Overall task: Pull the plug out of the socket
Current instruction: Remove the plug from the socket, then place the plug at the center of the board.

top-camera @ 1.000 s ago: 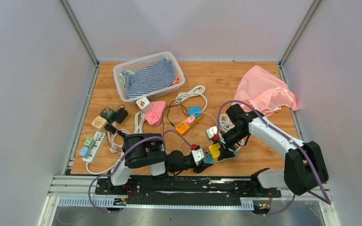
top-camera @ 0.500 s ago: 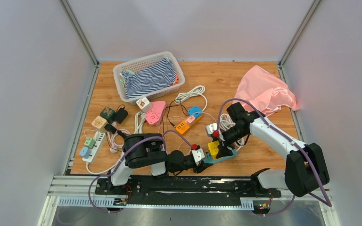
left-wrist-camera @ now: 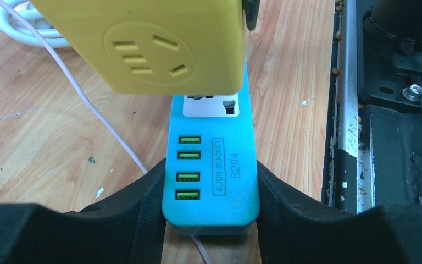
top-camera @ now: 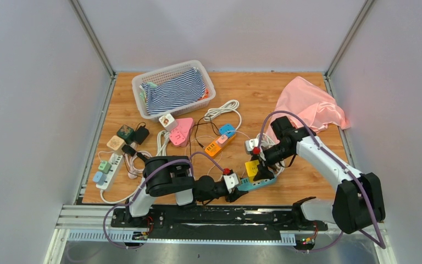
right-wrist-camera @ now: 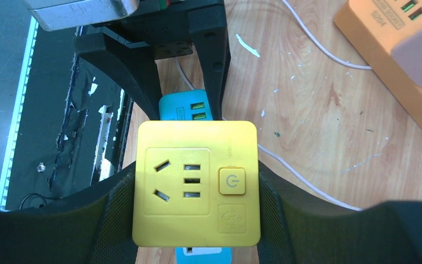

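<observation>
A blue USB socket strip (left-wrist-camera: 213,165) lies on the wooden table near the front edge; it also shows in the top view (top-camera: 255,183). My left gripper (left-wrist-camera: 211,217) is shut on its near end, one finger on each side. A yellow cube plug adapter (right-wrist-camera: 196,181) is held in my right gripper (right-wrist-camera: 196,209), which is shut on its two sides. The yellow cube (left-wrist-camera: 143,44) hangs above the strip's white outlet with a gap between them, also seen from the top view (top-camera: 252,167). The right gripper (top-camera: 259,165) is above and right of the left gripper (top-camera: 236,186).
An orange power strip (top-camera: 214,146) with a pink plug, a pink socket (top-camera: 180,132), white cables and several small adapters lie further back and left. A white basket (top-camera: 140,82) with striped cloth stands at the back, just left of centre. A pink cloth (top-camera: 307,107) lies far right. The metal rail borders the near edge.
My right gripper has lifted the yellow cube slightly off the blue strip. The left gripper has kept the strip in place.
</observation>
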`<action>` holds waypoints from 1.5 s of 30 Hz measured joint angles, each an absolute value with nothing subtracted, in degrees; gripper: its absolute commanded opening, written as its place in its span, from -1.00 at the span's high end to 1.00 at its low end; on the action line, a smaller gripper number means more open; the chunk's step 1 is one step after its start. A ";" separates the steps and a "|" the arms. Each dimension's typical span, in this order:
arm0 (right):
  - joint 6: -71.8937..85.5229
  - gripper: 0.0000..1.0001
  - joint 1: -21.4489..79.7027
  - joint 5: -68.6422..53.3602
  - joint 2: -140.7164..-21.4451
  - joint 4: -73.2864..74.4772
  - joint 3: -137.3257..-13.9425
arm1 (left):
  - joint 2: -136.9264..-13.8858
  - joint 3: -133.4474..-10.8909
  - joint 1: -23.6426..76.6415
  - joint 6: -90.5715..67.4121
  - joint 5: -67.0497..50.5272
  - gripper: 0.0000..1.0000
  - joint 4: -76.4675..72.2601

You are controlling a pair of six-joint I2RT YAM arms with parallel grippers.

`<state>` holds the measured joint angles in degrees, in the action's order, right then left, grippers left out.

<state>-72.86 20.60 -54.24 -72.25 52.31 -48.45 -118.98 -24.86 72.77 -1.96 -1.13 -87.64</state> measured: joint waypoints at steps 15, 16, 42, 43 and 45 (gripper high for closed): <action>-69.25 1.00 10.81 -55.55 -69.89 53.12 -51.29 | -118.98 -24.56 72.88 -3.97 0.73 -0.45 -87.37; -68.97 1.00 10.66 -55.57 -69.89 53.10 -51.29 | -118.98 -24.32 72.90 -4.16 0.86 -0.51 -87.35; -74.43 1.00 11.03 -62.43 -65.91 55.64 -50.57 | -88.64 -8.93 72.95 -8.51 2.87 -1.00 -86.91; -75.13 1.00 11.46 -62.72 -66.02 56.10 -50.54 | -87.57 -8.62 72.95 -8.14 2.39 -1.00 -86.94; -76.77 1.00 12.78 -63.11 -66.37 57.28 -50.52 | -85.45 -7.94 72.95 -6.85 0.82 -1.00 -86.94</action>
